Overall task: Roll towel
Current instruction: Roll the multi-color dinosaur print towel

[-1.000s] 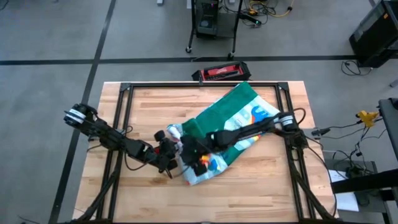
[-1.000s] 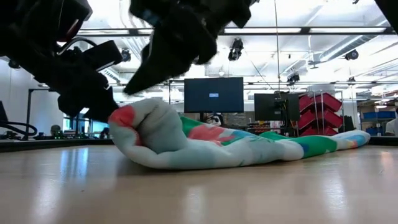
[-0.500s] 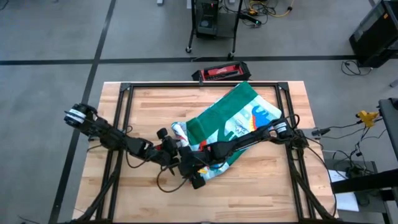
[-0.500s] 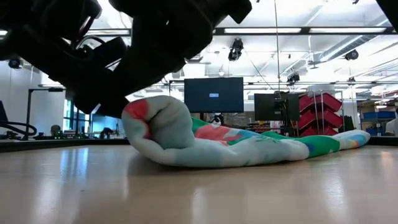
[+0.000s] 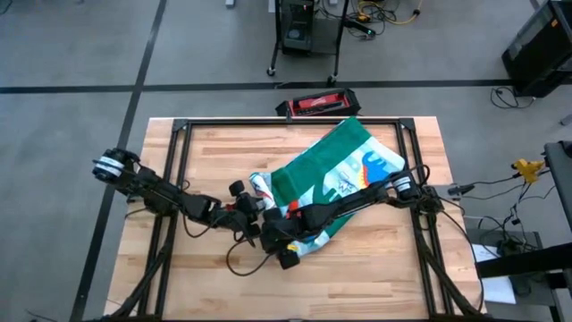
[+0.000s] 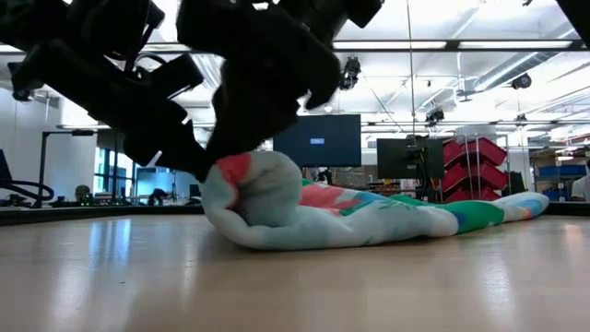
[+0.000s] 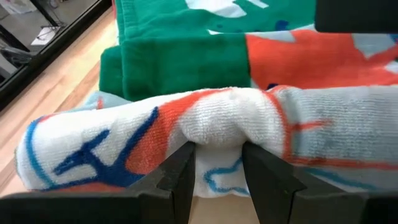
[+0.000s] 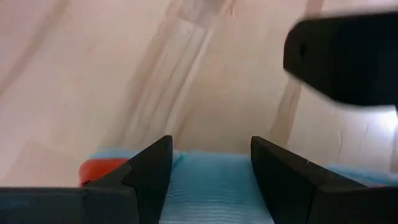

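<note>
The towel [image 5: 353, 156] lies slantwise on the wooden table, green back up at its far right end. Its near left end is rolled into a thick roll [image 6: 253, 198] that rests on the wood. My left gripper [image 5: 253, 215] reaches in from the table's left and is shut on the roll [image 7: 124, 149]. My right gripper [image 5: 284, 250] reaches over the towel from the right. It is part open at the roll's near end, with pale blue cloth [image 8: 211, 186] between its fingers. In the low view both grippers stand dark above the roll. My left gripper pinches a bulge of the roll's outer white and red layer [image 7: 217, 127] between its two fingers. It comes from the table's left, slanting down. The roll lies on the table. My right gripper has pale blue cloth of the roll [image 8: 211, 177] filling the gap between its two fingers. The fingers point down at a slant from the right. How many layers they hold cannot be seen.
Black frame rails [image 5: 268, 122] run along the table's far edge and down both sides. A red and black case [image 5: 317, 105] lies just beyond the far edge. Bare wood shows along the near edge [image 5: 357, 286] and at the far left [image 5: 214, 156].
My right gripper has turned a little at the wrist, and the roll has moved slightly toward the table's right along the towel. The roll looks about as thick as before and stands farther right in the low view. The flat far part of the towel has stayed where it was.
</note>
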